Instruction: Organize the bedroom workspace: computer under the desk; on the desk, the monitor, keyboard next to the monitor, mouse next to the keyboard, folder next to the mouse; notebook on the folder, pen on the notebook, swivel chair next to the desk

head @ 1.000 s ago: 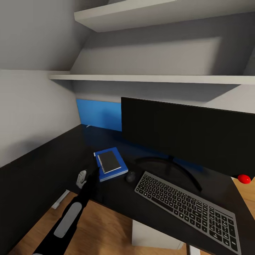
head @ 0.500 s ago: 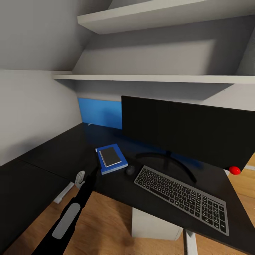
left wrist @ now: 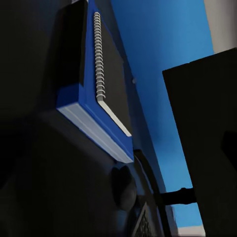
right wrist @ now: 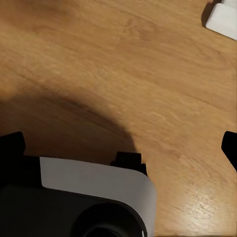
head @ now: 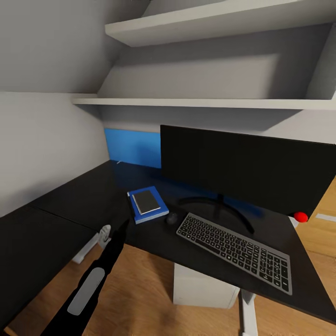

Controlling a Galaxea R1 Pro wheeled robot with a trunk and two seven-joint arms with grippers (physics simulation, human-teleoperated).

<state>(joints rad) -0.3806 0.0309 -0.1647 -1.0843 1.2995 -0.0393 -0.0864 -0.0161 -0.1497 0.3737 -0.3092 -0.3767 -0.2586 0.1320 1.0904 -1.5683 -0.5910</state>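
**Desk set, left arm low at the front edge**

The monitor (head: 247, 170) stands on the desk (head: 70, 200) toward its back edge, with the keyboard (head: 234, 251) lying in front of it near the front edge. The mouse (head: 171, 217) sits just beside the keyboard's left end. Next to the mouse lies the folder (head: 148, 205), and the notebook (head: 145, 202) rests on top of it; in the left wrist view the notebook's (left wrist: 116, 84) spiral binding runs along one long edge over the folder (left wrist: 94, 123). A thin pale line runs along the notebook's left edge, too small to tell whether it is the pen.

The left gripper (head: 122, 228) hangs at the desk's front edge, below the folder; whether its fingers are apart or together cannot be told. The right wrist view looks down on a wooden floor (right wrist: 123, 74).
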